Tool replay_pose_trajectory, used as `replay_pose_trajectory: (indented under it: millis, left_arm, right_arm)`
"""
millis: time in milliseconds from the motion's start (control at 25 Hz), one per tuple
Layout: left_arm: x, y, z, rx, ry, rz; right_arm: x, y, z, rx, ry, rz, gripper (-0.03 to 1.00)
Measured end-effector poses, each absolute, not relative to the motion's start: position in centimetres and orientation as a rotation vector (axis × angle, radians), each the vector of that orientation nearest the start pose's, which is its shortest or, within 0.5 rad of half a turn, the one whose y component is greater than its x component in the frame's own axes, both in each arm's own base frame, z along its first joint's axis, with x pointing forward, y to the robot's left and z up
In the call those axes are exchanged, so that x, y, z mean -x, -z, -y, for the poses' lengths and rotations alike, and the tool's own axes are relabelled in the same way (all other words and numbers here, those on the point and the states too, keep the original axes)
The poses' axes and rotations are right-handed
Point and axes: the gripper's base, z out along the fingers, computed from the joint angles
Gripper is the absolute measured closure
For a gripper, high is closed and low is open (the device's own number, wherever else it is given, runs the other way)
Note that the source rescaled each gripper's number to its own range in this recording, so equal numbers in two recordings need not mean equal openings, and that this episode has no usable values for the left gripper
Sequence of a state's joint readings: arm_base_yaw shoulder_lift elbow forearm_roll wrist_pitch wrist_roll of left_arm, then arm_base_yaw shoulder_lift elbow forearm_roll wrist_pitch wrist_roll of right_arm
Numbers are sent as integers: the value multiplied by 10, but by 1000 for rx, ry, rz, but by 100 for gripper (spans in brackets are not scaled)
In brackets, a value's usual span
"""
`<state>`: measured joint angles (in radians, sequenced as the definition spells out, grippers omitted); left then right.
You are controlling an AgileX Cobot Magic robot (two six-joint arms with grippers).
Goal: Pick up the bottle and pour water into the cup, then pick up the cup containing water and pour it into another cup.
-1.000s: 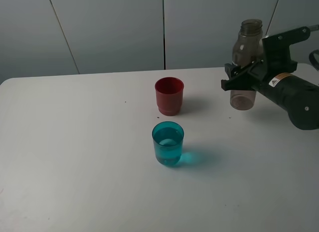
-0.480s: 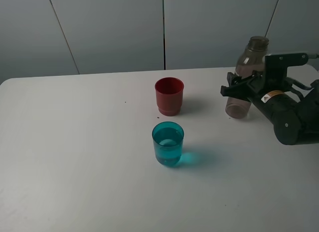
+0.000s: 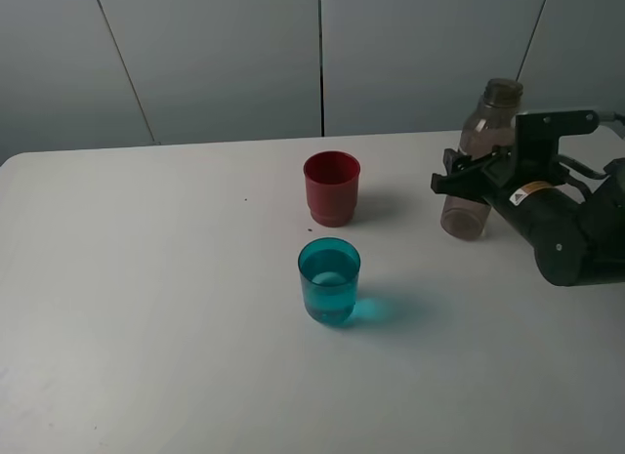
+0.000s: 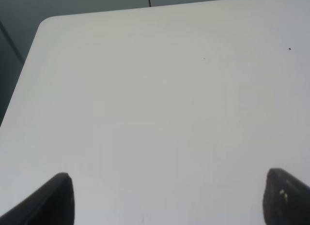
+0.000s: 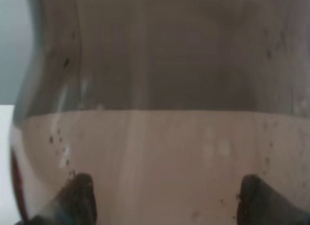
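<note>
While the right gripper (image 3: 467,177) clamps its jaws around the lower body of the bottle (image 3: 485,122), the smoky-grey bottle leans just a touch, its uncapped neck rising above the jaws. Whether its base touches the table (image 3: 146,278), I cannot tell. Out beyond the fingertips stands the red cup (image 3: 331,188), and the teal cup (image 3: 329,280) sits near it, both upright and well apart from the jaws. The left gripper (image 4: 167,198) hangs over the white table, jaws spread wide.
</note>
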<state>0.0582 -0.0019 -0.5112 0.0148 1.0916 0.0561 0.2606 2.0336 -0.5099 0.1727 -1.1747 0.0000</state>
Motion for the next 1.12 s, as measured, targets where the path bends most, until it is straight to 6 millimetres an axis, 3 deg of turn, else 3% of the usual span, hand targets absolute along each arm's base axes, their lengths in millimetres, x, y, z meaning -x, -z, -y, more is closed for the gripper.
replay_pose_trajectory:
  millis: [80,120,240,280,320,400,680,800,1120]
  left_arm:
    - [8,-278,-1,3,-88,-2063]
    - [8,-278,-1,3,-88,-2063]
    - [8,-278,-1,3,-88,-2063]
    - [8,-278,-1,3,-88,-2063]
    - [8,-278,-1,3,-88,-2063]
    - [8,-278,-1,3,-88,-2063]
    - [8,-278,-1,3,-88,-2063]
    - [8,-278,-1,3,-88,-2063]
    - [8,-278,-1,3,-88,-2063]
  right_arm:
    - [-297,-89,-64,66,-84,-1832,93]
    - [-297,-89,-64,66,-84,-1832,82]
    - [-297,-90,-64,65,-85,-1822,24]
    - [-297,-90,-64,65,-85,-1822,8]
    - [-297,-91,-64,65,-85,-1820,3]
    - [-297,-91,-64,65,-85,-1818,-2]
    - [-296,-101,-64,66,-85,-1781,-3]
    - [-296,-124,-64,66,-89,-1711,-3]
    - [-281,-207,-61,86,-81,-1509,-3]
